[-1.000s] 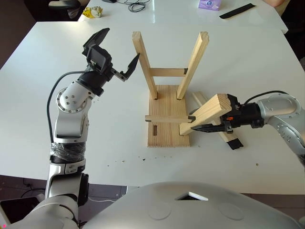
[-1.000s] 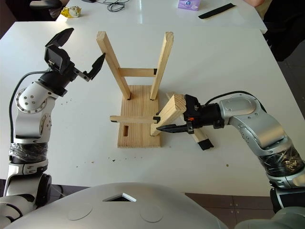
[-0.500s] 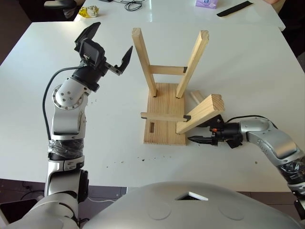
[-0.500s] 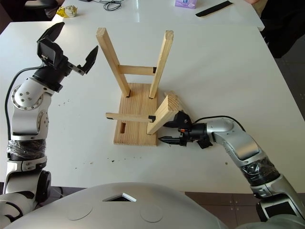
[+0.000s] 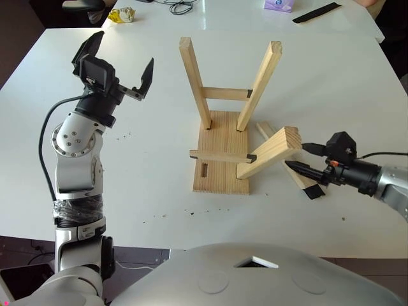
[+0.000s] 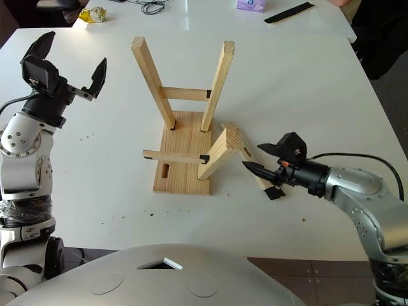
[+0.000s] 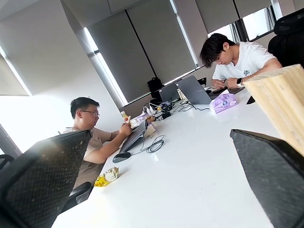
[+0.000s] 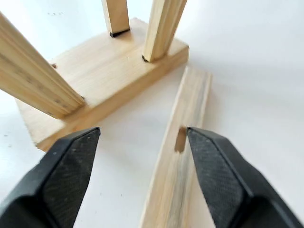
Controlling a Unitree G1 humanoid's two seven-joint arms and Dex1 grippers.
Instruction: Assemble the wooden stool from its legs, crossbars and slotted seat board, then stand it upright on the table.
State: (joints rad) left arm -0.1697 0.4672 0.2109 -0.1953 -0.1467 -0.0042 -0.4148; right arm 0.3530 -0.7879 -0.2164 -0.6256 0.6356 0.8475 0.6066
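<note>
The seat board (image 5: 220, 153) is lying flat on the table (image 5: 146, 166), underside up. Two upright legs (image 5: 194, 83) are standing in its far slots, joined by the far crossbar (image 5: 224, 94). At the near end a third leg (image 5: 271, 152) is standing upright in its slot on the robot's right. The near crossbar (image 5: 220, 155) is reaching from it across the board, and the other near slot (image 5: 203, 169) is sitting empty. The loose leg (image 5: 299, 178) is lying on the table just beside the board's right edge, passing behind the third one; you cannot tell whether they are touching.

That is where you are risking trouble. The third leg looks seated in its slot, but dragging the loose leg out, or brushing it with a finger, could still knock it loose. That would likely pull the near crossbar out with it.

Your right gripper (image 5: 296, 155) is hovering low over the table just right of the third leg, jaws part open and holding nothing. In the right wrist view, the loose leg with its mortise is lying between and ahead of the fingers. Your left gripper (image 5: 124, 51) is hanging raised, well apart to the left of the stool, wide open and carrying nothing.
</note>
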